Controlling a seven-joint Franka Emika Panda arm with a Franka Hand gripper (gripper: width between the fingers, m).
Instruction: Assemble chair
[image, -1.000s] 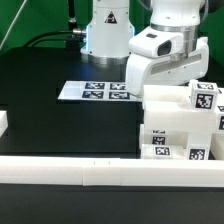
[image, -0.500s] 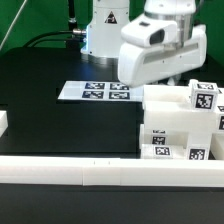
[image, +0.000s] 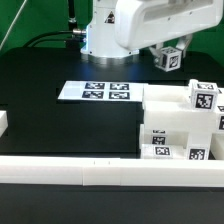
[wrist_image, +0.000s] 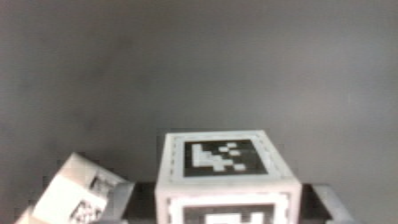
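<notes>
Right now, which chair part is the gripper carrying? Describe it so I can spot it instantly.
Start at the big stack of white chair parts at the exterior view's right. Look above it, under the white arm: a small white cube with a black-and-white tag hangs in the gripper. It alone is off the table.

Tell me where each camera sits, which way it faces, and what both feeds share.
Exterior view: off the arm, low past the white border rail, facing over the black table toward the robot base; arm and claw show, carrying a tagged cube above the chair parts and marker board.
Wrist view: on the wrist, facing along the claw at the cube against the dark table.
Shared: the held cube.
</notes>
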